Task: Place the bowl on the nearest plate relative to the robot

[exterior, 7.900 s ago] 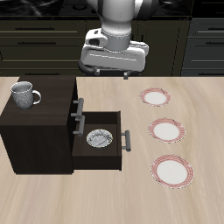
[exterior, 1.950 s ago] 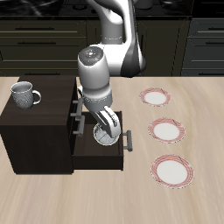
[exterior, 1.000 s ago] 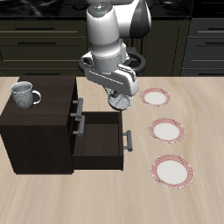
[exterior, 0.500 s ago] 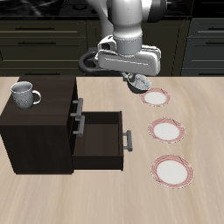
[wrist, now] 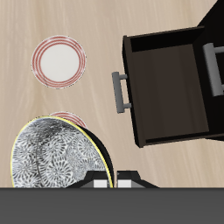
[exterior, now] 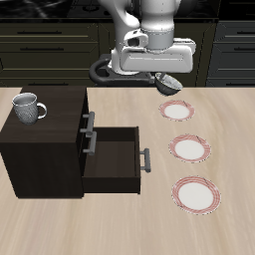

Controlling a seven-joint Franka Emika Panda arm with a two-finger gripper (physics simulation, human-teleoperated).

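Observation:
My gripper [exterior: 167, 80] is shut on the grey-white patterned bowl [exterior: 169, 84] and holds it tilted in the air, just behind and above the plate [exterior: 179, 111] that lies closest to the robot's base. That plate is white with a pink-red striped rim. In the wrist view the bowl [wrist: 54, 157] hangs close to the camera by its rim at my gripper [wrist: 129, 178]. It covers most of one striped plate [wrist: 70, 117], the middle one of the three.
Two more striped plates [exterior: 189, 149] [exterior: 196, 194] lie in a row towards the table's front edge; one plate [wrist: 59, 63] shows whole in the wrist view. The dark cabinet [exterior: 45, 149] has its drawer [exterior: 115, 159] pulled open and empty [wrist: 171, 87]. A grey mug [exterior: 28, 108] stands on top.
The bowl was lifted out of the open drawer and carried up and across towards the back plate. The drawer now stands empty.

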